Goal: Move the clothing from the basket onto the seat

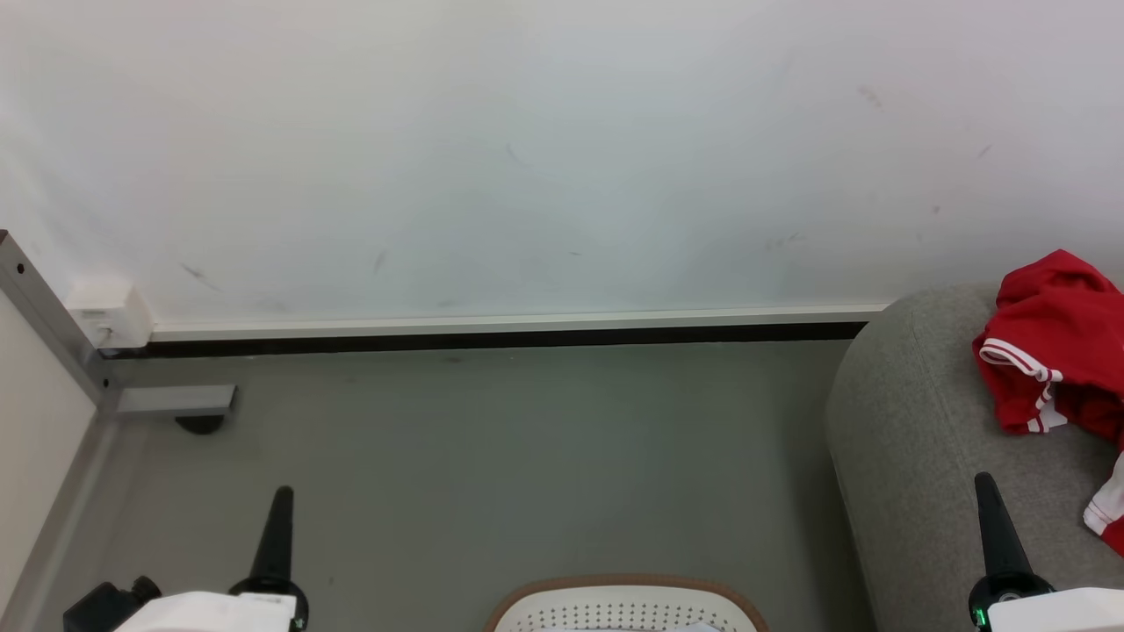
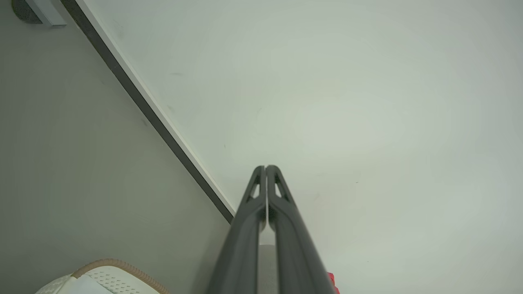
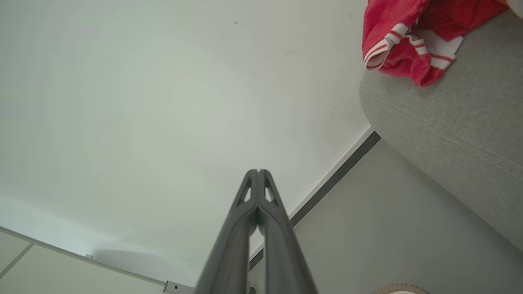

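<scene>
**Partway there: some red on the seat, basket not checked off**

A bunch of the clothing [image 1: 1054, 342] is already lying crumpled on top of the seat [image 1: 913, 456], close to its rounded edge. There's another red-and-white bit further along the seat at the frame edge.

The basket [image 1: 628, 581] sits on the floor just beside the seat. Only its rim and a sliver of the inside show. Something pale is in there, but I can't tell if it's a garment, so I'd guess there's more to fetch.

Both pincers are closed on nothing. The right gripper [image 1: 983, 481] hangs by the seat's near edge, and the left gripper [image 1: 282, 493] is well apart from the seat, past the basket.
</scene>
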You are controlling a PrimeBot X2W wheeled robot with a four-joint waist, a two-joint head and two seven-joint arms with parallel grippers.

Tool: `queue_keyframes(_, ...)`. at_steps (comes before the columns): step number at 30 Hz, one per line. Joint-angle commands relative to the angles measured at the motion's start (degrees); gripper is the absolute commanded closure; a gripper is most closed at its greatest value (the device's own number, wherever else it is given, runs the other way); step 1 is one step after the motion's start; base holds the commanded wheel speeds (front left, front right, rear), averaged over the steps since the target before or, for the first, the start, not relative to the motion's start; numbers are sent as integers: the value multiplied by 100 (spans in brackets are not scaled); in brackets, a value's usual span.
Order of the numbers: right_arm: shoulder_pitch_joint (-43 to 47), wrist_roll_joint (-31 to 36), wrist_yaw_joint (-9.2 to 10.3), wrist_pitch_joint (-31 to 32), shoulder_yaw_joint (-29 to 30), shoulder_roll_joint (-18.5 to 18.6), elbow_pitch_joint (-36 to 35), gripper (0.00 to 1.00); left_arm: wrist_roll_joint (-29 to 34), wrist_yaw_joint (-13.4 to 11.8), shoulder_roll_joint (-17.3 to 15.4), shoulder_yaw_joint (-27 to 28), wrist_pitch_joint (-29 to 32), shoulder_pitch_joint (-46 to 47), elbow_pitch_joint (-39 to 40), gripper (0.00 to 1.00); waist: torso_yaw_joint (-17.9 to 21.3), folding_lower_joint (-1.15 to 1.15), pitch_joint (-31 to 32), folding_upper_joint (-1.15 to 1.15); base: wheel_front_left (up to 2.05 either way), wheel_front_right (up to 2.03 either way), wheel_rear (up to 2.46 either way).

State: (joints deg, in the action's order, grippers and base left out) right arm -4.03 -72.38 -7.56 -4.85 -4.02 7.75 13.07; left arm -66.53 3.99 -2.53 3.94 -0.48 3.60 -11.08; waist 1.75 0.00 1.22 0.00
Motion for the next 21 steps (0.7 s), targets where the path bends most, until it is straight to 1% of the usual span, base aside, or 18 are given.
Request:
queue_keyframes(1,-127,-189,8,22,9,81,-15,100,-181,8,-42,43,49,126,64,100,-4,0,-2,0,0,0,0)
queue_keyframes(21,-213,-1396,10,74,-66,255,3,100,-1187,-63,-48,144,325,181,149,100,-65,0,-41,0,0,0,0)
